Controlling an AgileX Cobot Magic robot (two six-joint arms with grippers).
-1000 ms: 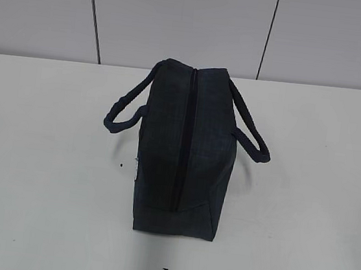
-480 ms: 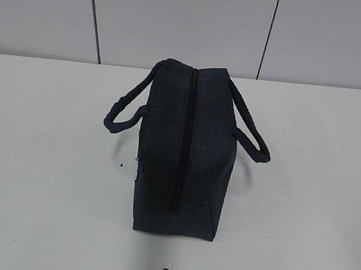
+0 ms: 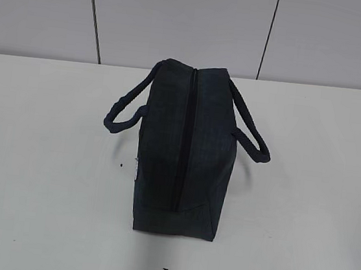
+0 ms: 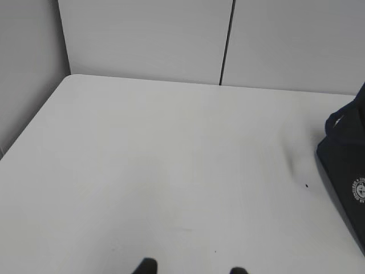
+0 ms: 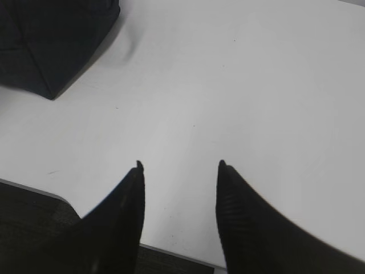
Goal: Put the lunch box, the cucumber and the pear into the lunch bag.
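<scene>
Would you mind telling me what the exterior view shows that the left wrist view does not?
Only the exterior view shows the whole lunch bag: its closed zipper along the top and both handles, one out to each side. Only the left wrist view shows the left gripper, its fingertips apart with nothing between them, the table's far left corner, and a round white logo on the bag's side. Both show the white table, the grey panelled wall, and part of the bag.
</scene>
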